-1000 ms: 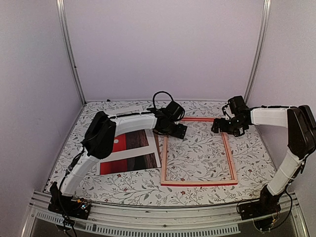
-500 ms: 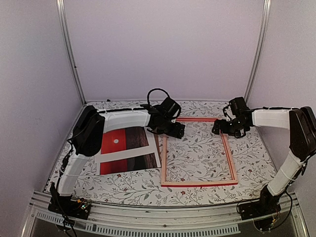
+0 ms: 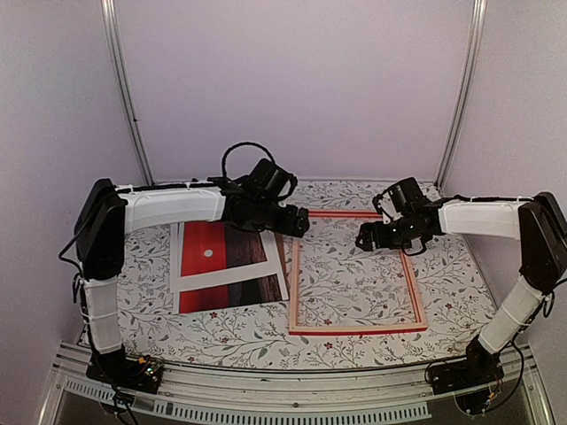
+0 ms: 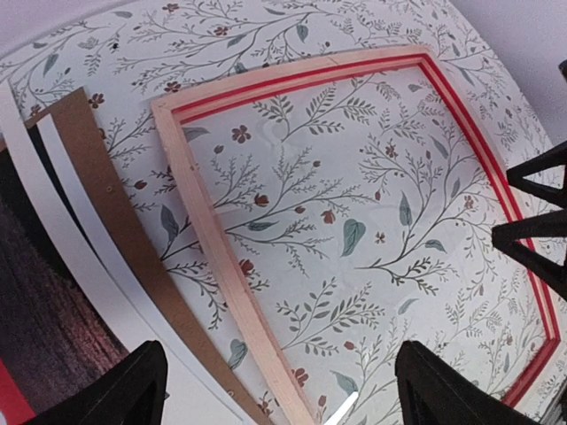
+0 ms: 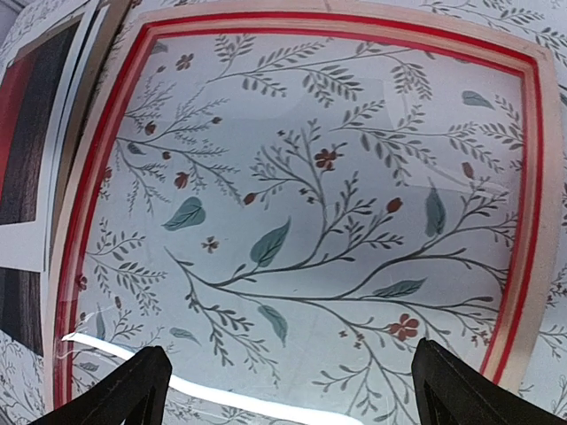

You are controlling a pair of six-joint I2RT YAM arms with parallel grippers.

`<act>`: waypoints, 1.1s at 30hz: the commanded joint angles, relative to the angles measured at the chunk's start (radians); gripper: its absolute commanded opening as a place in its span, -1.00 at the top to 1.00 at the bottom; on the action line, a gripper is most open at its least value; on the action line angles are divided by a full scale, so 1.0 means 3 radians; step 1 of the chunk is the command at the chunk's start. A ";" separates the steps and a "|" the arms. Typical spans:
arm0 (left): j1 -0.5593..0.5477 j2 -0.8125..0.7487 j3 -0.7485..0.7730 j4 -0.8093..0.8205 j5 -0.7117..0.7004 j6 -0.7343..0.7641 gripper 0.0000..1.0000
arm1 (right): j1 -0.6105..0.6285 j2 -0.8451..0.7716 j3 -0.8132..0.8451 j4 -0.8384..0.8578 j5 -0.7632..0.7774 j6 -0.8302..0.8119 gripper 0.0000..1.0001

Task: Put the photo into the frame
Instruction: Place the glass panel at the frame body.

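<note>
The frame lies flat on the tabletop, right of centre. Its far rail is close to the far edge and its near rail is near the front edge. Inside the rails only the floral cloth shows, with a streak of glare across it in the right wrist view.

The photo lies flat to the left, just beside the frame's left rail, red half toward the left edge. A white band crosses it. A thin brown board edge sits between the photo and the rail; I cannot tell whether the board touches the rail.

The left gripper hangs over the frame's far left corner, fingers spread wide with nothing between them. The right gripper hangs over the far right part of the opening, also spread wide and holding nothing. The two are near each other across the far rail, with a gap between them.

Bare cloth runs along the right edge beyond the frame, along the front edge and at the far left corner. Pale walls close in the left, far and right sides, with metal posts at the far corners.
</note>
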 commanded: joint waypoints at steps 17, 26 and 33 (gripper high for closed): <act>0.0805 -0.1390 -0.1790 0.0092 -0.0328 -0.0080 -0.91 | 0.1420 0.0925 0.0940 -0.0403 0.1124 -0.0001 -0.97; 0.1056 -0.1627 -0.2087 0.0128 -0.0270 -0.0059 -0.95 | 0.1655 0.1263 0.1077 -0.0543 0.1332 0.0056 -0.98; 0.1173 -0.1637 -0.2199 0.0149 -0.0273 -0.0045 -0.97 | 0.1718 0.1318 0.1077 -0.0592 0.1398 0.0118 -0.98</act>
